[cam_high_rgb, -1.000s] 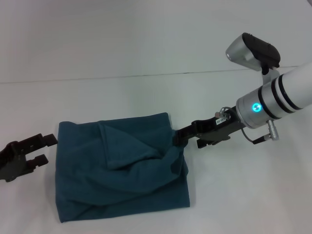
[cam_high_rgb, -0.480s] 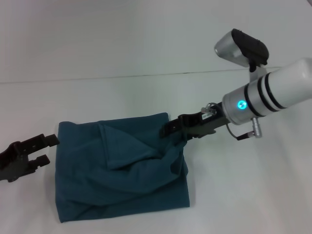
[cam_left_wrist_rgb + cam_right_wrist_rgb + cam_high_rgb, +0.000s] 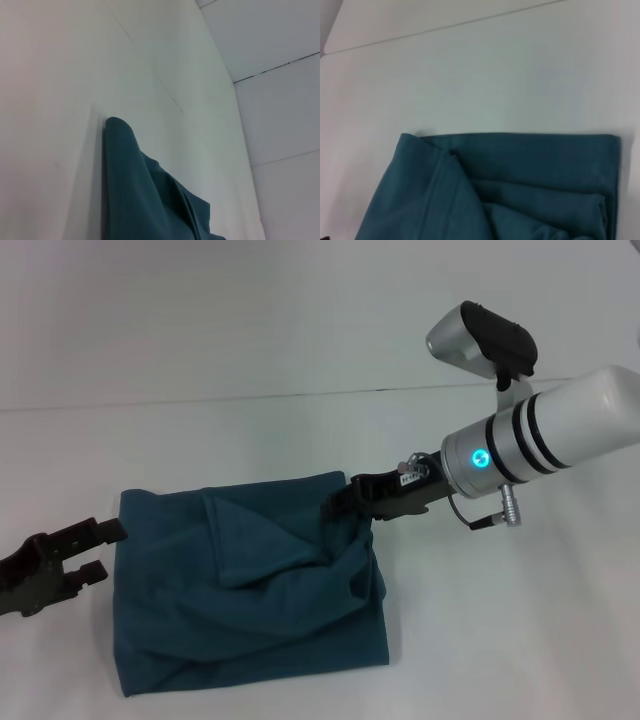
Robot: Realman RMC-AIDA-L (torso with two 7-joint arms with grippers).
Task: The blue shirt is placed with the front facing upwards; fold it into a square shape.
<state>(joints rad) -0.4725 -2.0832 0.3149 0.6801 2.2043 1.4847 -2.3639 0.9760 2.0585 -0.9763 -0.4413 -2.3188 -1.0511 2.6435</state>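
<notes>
Head view: one blue shirt [image 3: 245, 585], folded into a rough rectangle, lying on a white table [image 3: 300, 360] at about 6 o'clock from the picture's centre. Upper layer loose and creased, with a diagonal fold running from the top edge toward the middle; no print or collar visible.

Right gripper [image 3: 340, 507]: at 3 o'clock of the shirt's top corner, reaching in low from the right, its dark fingers resting on the cloth at that corner. Whether they are parted or pinching the fabric cannot be told. A teal light glows on the silver-and-white arm behind it.

Left gripper [image 3: 95, 550]: at 9 o'clock of the shirt, just beside its edge and apart from it. Fingers spread, nothing between them.

Left wrist view: a rounded corner of the shirt against the white surface.

Right wrist view: the shirt's straight top edge and stacked inner folds.
</notes>
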